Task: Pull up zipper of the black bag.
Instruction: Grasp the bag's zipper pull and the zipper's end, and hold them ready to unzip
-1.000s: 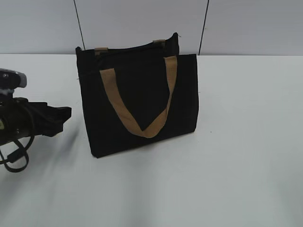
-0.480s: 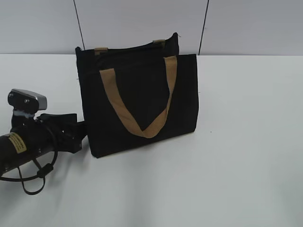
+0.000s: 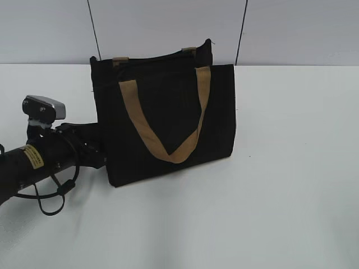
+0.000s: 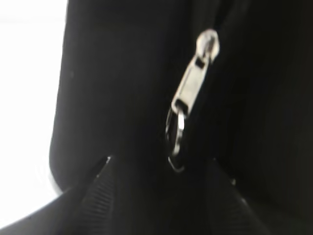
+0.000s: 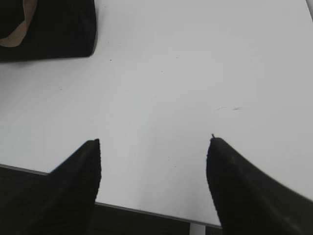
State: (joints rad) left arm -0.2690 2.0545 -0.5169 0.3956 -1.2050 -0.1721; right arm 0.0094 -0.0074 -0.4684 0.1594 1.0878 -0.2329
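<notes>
The black bag (image 3: 168,120) with tan handles (image 3: 147,131) stands upright on the white table. My left gripper (image 3: 101,152) is against the lower left side of the bag. In the left wrist view the black bag fabric (image 4: 112,83) fills the frame. A silver zipper pull (image 4: 193,81) with a metal ring (image 4: 175,139) hangs just ahead of my left gripper (image 4: 160,159). The jaws stand apart on either side of the ring, not closed on it. My right gripper (image 5: 154,141) is open and empty above the table, and a corner of the bag (image 5: 49,29) lies far ahead to its left.
The white table (image 3: 280,168) stretches to the right of and in front of the bag. A grey panelled wall (image 3: 168,22) stands behind. The table's near edge (image 5: 146,209) shows under my right gripper. The left arm's cables (image 3: 53,193) hang by the table.
My left arm has moved right and slightly down, from the left edge of the view to the bag's lower left side. The bag has hardly moved.
</notes>
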